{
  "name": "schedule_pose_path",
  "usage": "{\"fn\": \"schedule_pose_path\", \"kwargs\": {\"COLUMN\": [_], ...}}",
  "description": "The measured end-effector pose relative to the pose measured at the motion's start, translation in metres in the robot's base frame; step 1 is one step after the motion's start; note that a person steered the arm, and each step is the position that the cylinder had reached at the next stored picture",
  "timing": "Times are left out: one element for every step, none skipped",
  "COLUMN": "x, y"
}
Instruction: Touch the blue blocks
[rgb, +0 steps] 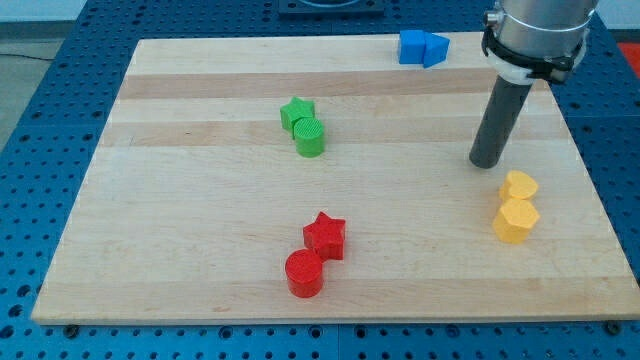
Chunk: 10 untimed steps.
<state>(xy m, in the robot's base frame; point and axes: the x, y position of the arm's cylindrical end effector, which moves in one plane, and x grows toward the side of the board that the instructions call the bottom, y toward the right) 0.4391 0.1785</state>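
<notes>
While my tip (487, 163) rests near the board's right edge — a bare rod, no jaws to open or close — the blue blocks (421, 48) sit touching at the top edge, up and leftward from it.

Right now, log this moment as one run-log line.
task: touch blue blocks | my tip: beside the yellow blocks, apart | blue blocks: view's top edge, untouched | green pair, red pair: view's left of tip

Setting: laboratory bench | Evidence: blue perforated breadboard base (60, 120) beneath wooden table (200, 220) | robot arm (535, 30) mounted overhead | toy blocks (310, 138)
</notes>
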Motion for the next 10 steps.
{"fn": "schedule_pose_path", "kwargs": {"x": [-0.026, -0.031, -0.031, -0.039, -0.084, -0.13, -0.171, -0.204, -0.237, -0.241], "y": [-0.013, -0.049, -0.046, -0.044, -0.044, -0.023, 0.01, 0.021, 0.022, -0.023]}}
